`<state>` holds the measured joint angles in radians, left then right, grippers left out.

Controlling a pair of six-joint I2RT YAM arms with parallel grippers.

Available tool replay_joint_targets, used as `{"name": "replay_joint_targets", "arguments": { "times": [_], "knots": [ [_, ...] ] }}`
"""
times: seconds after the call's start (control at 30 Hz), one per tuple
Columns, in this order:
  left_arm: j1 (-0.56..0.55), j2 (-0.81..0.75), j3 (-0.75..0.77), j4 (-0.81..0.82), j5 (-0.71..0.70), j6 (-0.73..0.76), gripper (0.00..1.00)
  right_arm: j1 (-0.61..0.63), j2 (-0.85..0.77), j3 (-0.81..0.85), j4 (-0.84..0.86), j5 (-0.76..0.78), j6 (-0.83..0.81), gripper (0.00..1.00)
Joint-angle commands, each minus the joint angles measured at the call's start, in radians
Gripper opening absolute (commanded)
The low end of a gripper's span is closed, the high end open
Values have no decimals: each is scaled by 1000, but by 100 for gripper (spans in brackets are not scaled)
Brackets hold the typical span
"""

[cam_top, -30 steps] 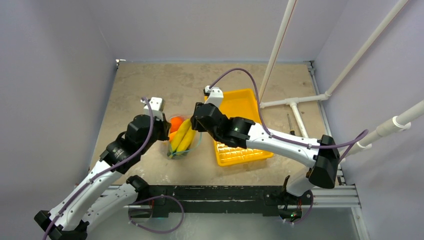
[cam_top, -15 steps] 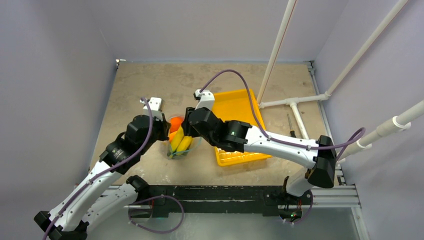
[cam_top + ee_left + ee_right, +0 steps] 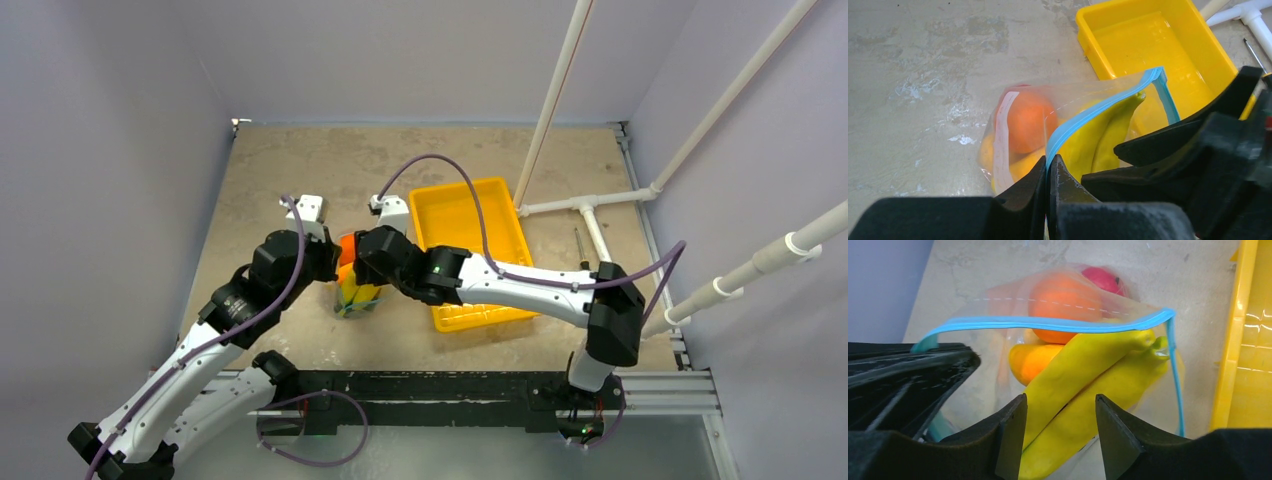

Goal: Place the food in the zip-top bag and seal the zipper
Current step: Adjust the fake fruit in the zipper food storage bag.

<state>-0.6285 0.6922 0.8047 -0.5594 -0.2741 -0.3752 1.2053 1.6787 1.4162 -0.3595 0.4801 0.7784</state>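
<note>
Now, nearest me, the left jaws are clamped shut on one end of the zipper [image 3: 1088, 112], holding the mouth of the zip-top bag [image 3: 998, 145] open above the tabletop [image 3: 923, 75]. The right jaws have swung across from the tray side and spread wider, standing parted astride the bananas [image 3: 1088, 360] that poke from that mouth; to take hold of them, I'd say, so shifting them in the bag comes next. Further back an orange [image 3: 1063, 295] and a red fruit [image 3: 1100, 277] sit inside the bag, the yellow tray [image 3: 1158, 45] at its 3 o'clock.
</note>
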Motion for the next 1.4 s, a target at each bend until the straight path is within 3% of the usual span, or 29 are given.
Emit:
{"name": "replay_joint_targets", "arguments": {
  "times": [0.0,0.33,0.57,0.67,0.77,1.0,1.37],
  "knots": [
    [6,-11,-4,35,-10,-8,0,1,53,-5,18,-7,14,57],
    [7,-4,-10,46,23,-3,0,-21,161,-28,109,-11,13,59],
    [5,-4,-11,54,52,5,0,-57,189,-19,96,37,15,50],
    [7,-14,-13,55,49,5,0,-62,189,-30,84,55,5,40],
    [7,-13,-12,55,47,4,0,-62,197,-31,61,58,2,39],
    [7,-8,-12,53,47,4,0,-61,94,-46,67,81,32,53],
    [7,-4,-12,51,42,1,0,-61,-100,-59,28,82,59,61]
  ]
}}
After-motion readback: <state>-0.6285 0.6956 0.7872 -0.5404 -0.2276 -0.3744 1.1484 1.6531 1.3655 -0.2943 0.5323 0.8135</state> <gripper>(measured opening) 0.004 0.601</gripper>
